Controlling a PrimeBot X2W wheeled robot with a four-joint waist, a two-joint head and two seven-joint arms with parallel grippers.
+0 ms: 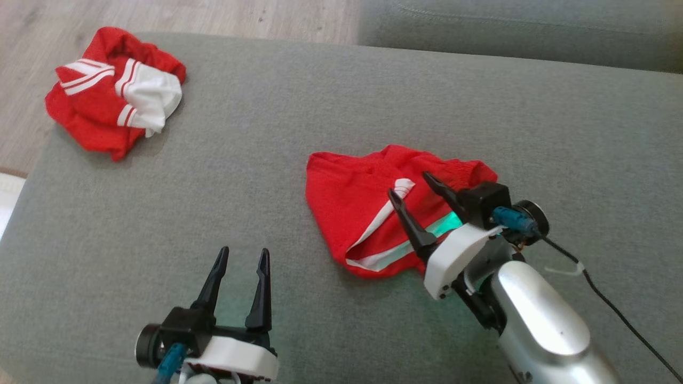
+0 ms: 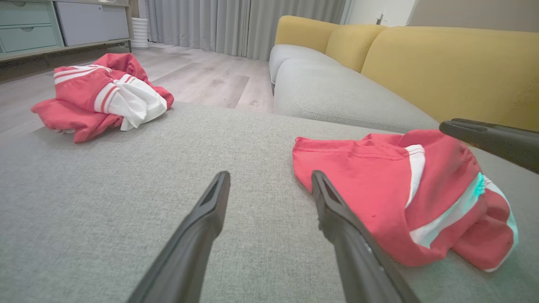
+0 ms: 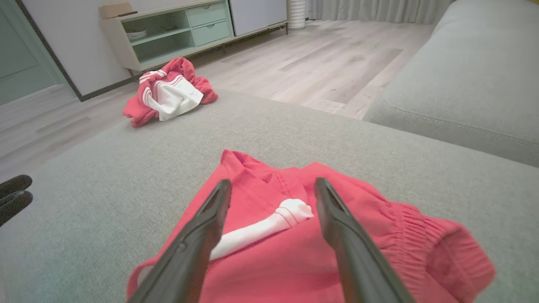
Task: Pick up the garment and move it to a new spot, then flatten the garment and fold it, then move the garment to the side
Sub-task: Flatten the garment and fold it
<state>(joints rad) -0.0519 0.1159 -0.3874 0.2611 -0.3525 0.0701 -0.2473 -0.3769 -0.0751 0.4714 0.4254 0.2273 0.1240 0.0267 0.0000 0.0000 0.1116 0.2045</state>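
Note:
The garment (image 1: 352, 208), a red pair of shorts with white side stripes, lies crumpled on the grey cushion (image 1: 256, 176) right of centre. It also appears in the left wrist view (image 2: 370, 185) and the right wrist view (image 3: 400, 252). My right gripper (image 1: 410, 184) hovers over its right half, open, jaws spread with nothing between them (image 3: 273, 182). My left gripper (image 1: 244, 250) stands open at the lower left, a short way left of the garment (image 2: 270, 174), touching nothing.
A second red and white garment (image 1: 114, 93) sits bunched at the cushion's far left corner. A grey sofa seat (image 1: 512, 32) with yellow backrests (image 2: 454, 67) runs behind. Wooden floor (image 1: 176, 16) lies beyond the far edge. A black cable (image 1: 613, 304) trails from the right wrist.

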